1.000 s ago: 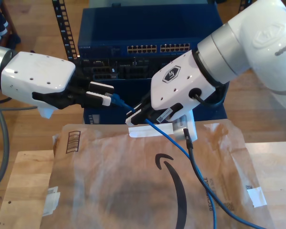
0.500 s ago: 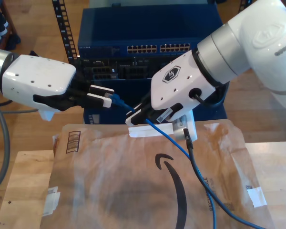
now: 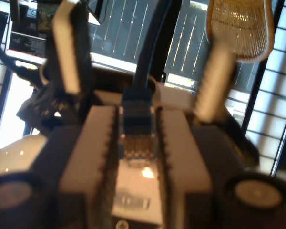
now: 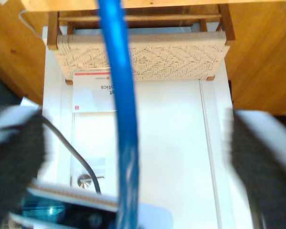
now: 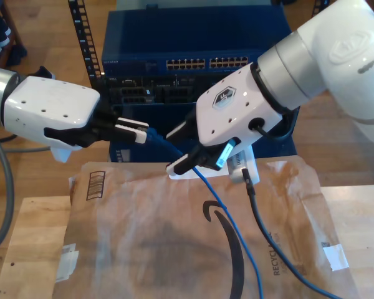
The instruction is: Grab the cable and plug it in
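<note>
**Blue cable strung between two grippers, plug pinched in one of them**

Nearest the exterior view's bottom edge, the wooden table (image 5: 31, 243) is mostly buried under a creased brown paper mailer (image 5: 149, 249). The cable (image 5: 227, 221) runs across that paper and is cut off at the frame's lower edge, so its other end cannot be seen. A thicker dark grey cable (image 5: 268, 240) lies beside it and leaves the frame the same way.

Above the mailer's far edge, my second gripper (image 5: 181, 149), coming in from the exterior view's right, stands about half open. The cable passes between its fingers and seems to touch neither. Its own camera shows those fingers (image 4: 14, 157) as dark blurs on either side of the blue line (image 4: 119, 71).

From the exterior view's left, my first gripper (image 5: 140, 131) is clamped on the plug (image 3: 139, 138). In the exterior view the plug is nearly hidden between the white pads. The first wrist view shows it squeezed between the ribbed fingers (image 3: 100, 143), contacts facing the camera, though the picture is soft.

Behind both grippers sits a dark blue rack unit (image 5: 193, 31) holding a network switch (image 5: 206, 63) with rows of ports too small to tell apart. Around it the wood floor (image 5: 43, 37) shows
</note>
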